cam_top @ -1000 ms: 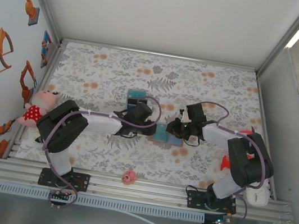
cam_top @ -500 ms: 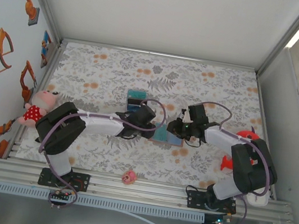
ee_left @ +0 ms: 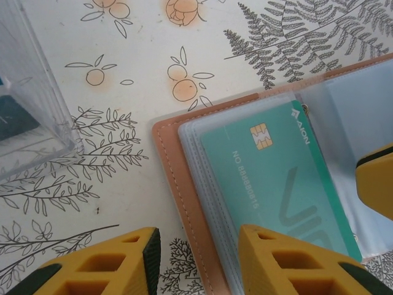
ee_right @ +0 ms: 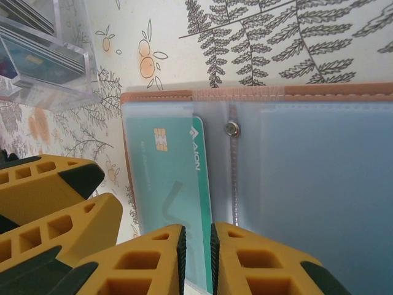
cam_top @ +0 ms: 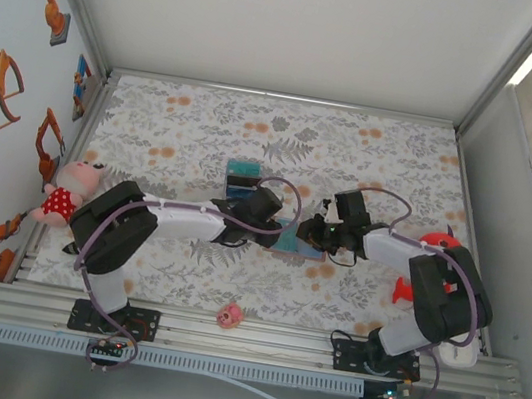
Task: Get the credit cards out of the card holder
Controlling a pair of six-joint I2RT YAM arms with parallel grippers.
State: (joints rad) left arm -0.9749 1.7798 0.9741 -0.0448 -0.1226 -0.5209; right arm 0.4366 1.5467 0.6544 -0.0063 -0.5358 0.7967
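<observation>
One teal credit card (ee_left: pixel 276 178) is legible. Its end nearest the cameras is cut off by yellow fingers, and any cards in the sleeves stacked beneath it cannot be made out. It sits in a clear sleeve of the open card holder (ee_left: pixel 169 160), which lies flat on the table (ee_left: pixel 123 37). The card's long axis runs parallel to the holder's riveted spine, with the chip end toward the holder's outer leather edge. From above, both end effectors cover most of the holder. The left end effector (ee_left: pixel 196 239) is released, its jaws straddling the holder's side edge. The right end effector (ee_right: pixel 195 236) has its jaws drawn nearly together over the card's edge; I cannot tell whether they pinch it. Beside the holder, a clear box (ee_right: pixel 49 61) holds blurred cards.
</observation>
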